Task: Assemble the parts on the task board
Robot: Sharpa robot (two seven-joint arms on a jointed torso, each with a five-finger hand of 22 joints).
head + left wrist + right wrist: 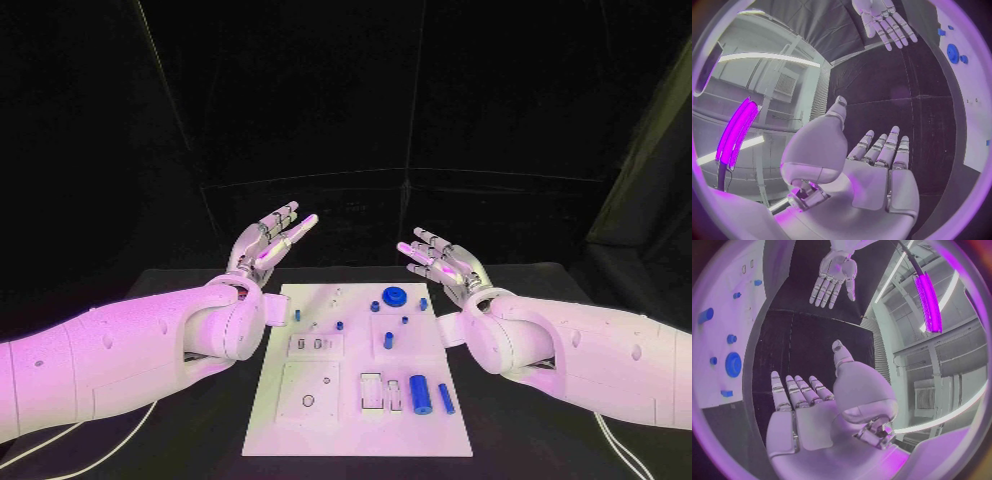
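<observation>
Black curtains [433, 90] back the black table [216, 420]; a purple light strip [926, 300] glows

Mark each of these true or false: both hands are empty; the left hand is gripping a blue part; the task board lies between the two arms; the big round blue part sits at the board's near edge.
1. Both hands are empty: true. The left hand and the right hand are raised with fingers apart.
2. The left hand grips a blue part: false. It holds nothing.
3. The task board lies between the arms: true.
4. The round blue part sits at the near edge: false. It lies near the board's far end.
</observation>
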